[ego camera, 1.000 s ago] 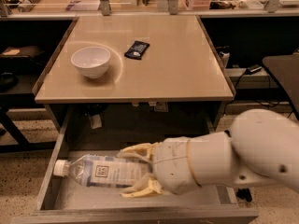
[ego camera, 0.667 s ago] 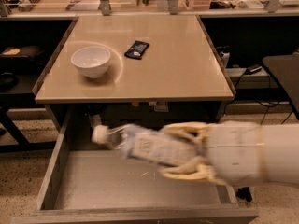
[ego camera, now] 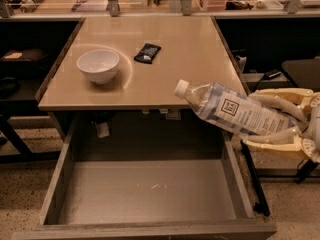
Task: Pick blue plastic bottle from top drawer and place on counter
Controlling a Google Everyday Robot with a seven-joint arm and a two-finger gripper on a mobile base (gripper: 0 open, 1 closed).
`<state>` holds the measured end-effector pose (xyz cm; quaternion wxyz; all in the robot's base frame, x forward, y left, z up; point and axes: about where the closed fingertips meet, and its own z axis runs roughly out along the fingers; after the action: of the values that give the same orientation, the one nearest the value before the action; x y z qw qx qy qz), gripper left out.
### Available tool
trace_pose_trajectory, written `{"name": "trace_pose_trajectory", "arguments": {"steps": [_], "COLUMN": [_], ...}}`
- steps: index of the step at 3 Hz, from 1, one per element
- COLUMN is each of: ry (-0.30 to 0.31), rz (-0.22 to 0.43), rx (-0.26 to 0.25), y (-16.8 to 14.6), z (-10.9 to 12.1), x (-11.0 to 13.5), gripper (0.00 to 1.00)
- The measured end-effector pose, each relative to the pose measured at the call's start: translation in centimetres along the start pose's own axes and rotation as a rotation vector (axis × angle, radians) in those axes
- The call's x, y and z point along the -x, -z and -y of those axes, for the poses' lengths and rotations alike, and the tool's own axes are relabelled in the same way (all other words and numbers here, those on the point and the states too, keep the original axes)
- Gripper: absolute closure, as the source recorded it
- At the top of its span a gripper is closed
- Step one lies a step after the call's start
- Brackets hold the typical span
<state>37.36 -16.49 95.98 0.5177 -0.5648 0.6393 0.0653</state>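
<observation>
In the camera view, the gripper (ego camera: 249,120) is at the right edge, beside the front right corner of the tabletop (ego camera: 190,59). Its cream jaws are closed around the blue plastic bottle (ego camera: 235,111), one above and one below its body. The bottle is in the air, tilted, with the white cap pointing up and to the left. It is clear plastic with a pale label. The top drawer (ego camera: 145,191) stands open below. A white bowl (ego camera: 98,65) and a black packet (ego camera: 147,52) lie on the tabletop.

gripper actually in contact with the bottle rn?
Touching. The camera view shows the gripper at right, its fingers pressed along both sides of the bottle.
</observation>
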Motion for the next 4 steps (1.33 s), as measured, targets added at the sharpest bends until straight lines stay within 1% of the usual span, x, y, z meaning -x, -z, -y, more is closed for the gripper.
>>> {"name": "trace_pose_trajectory", "arguments": {"steps": [1, 2, 3, 4], "ry": [0.002, -0.004, -0.01, 0.004], "rz": [-0.005, -0.013, -0.027, -0.009], "rx": [-0.002, -0.018, -0.021, 0.002], "y": [-0.6, -2.1, -6.4, -11.7], "z": [0.3, 2.3, 6.6, 10.2], "x": [0.3, -0.2, -1.4, -0.7], "gripper": [1.0, 1.0, 1.0, 1.0]}}
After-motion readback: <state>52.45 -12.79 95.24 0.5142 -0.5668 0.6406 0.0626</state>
